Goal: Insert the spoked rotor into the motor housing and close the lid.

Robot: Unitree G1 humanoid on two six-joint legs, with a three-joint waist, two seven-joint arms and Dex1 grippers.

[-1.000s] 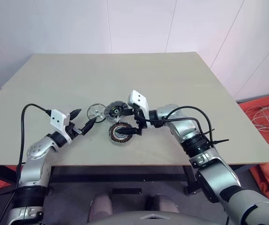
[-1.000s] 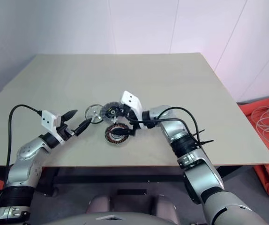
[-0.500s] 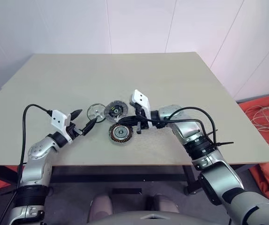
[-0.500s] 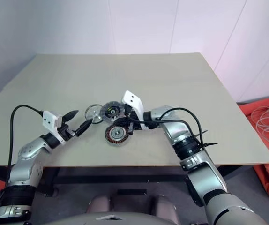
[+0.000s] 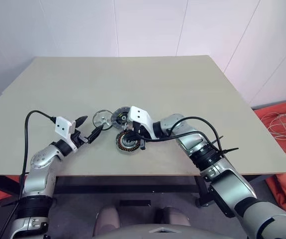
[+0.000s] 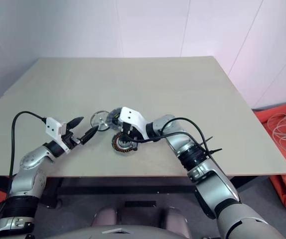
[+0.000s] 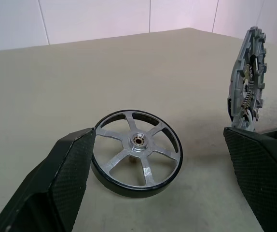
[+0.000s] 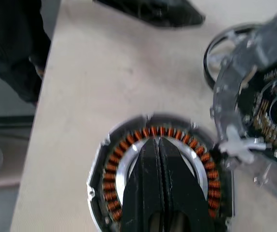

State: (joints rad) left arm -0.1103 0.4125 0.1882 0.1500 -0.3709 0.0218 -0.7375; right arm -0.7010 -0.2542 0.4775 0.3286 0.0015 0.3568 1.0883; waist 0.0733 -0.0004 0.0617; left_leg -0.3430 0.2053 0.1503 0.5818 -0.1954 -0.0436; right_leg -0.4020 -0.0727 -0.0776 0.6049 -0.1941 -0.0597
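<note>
Hovering with pressed-together fingers over the motor housing (image 5: 128, 142), the right gripper (image 8: 159, 159) holds nothing — the spoked rotor (image 7: 136, 160) lies beyond the left gripper's (image 5: 90, 127) spread fingers, just left of the lid (image 5: 119, 117), awaiting a pinch.

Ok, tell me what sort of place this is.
Probably a lab or test room: a bare table against plain white wall panels, loose motor parts on it, like the motor housing, and cables lying on an orange floor mat.
</note>
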